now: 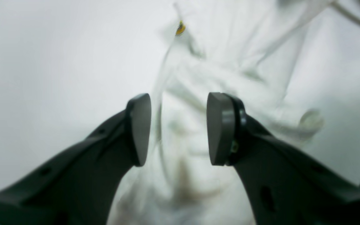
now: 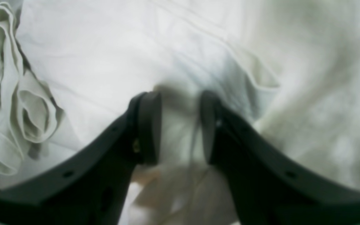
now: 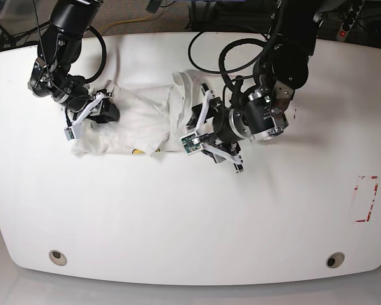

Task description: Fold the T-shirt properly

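A white counter (image 3: 190, 216) fills the base view, with cables and clutter beyond its far edge. The shirt (image 3: 146, 121) lies bunched on the far left part of it, under the two arms, well short of any neat fold.

The right tool (image 2: 180, 125) sits at the shirt's left end; its jaws stand narrow with a fold of cloth pinched between them. The left tool (image 1: 178, 128) is above the shirt's middle, jaws part open with a thin ridge of fabric running up between them; whether they press on it I cannot tell. A small yellow label (image 1: 180, 28) shows farther along that ridge.

The cloth looks light, soft and limp, so it will likely sag and drag, and a pinch may well gather several layers at once. Hems, shoulder seams or sleeve edges would be the better places to hold, rather than a loose wrinkle.

Room is plentiful: the near half of the counter and its right side are bare apart from a red mark (image 3: 366, 198), so the shirt could be spread toward the front. The far edge lies close behind the arms.
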### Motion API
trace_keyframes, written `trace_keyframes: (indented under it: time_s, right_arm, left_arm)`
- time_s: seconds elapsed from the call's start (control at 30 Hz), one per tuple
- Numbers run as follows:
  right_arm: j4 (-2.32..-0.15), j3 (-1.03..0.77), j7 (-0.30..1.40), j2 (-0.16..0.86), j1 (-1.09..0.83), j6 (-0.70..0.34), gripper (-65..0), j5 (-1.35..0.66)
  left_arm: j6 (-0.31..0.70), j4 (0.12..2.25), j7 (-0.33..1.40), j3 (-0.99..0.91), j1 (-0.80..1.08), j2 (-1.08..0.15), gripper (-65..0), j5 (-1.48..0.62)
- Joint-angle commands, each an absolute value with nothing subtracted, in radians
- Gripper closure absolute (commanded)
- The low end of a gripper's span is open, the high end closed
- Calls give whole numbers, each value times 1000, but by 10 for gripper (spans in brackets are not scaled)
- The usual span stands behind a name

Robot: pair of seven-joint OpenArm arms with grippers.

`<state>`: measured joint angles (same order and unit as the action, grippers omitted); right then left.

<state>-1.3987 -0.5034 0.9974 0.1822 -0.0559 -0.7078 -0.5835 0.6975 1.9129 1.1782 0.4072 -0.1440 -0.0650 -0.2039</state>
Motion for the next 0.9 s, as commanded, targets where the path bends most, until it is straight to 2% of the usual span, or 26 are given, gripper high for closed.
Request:
trace_keyframes:
  time_s: [0.0, 0.17, 0.4, 0.6, 0.87]
  right_arm:
    - [-1397, -504, 1055, 188, -59, -698, -203, -532]
    - [-1397, -504, 1055, 188, -59, -698, -203, -535]
    - [-1397, -504, 1055, 188, -62, -698, -203, -538]
    - [-1397, -504, 1055, 188, -62, -698, -203, -535]
    - [-1397, -503, 1055, 188, -62, -698, -203, -533]
  left_arm:
    - [698, 1933, 1193, 403, -153, -116, -260, -205]
    - [698, 1928, 1193, 406, -114, -206, -260, -203]
    - [698, 1814, 1191, 493, -137, -213, -260, -200]
    - [698, 1618, 1075, 581, -206, -136, -260, -200]
    - [698, 1564, 998, 579, -266, -42, -260, -200]
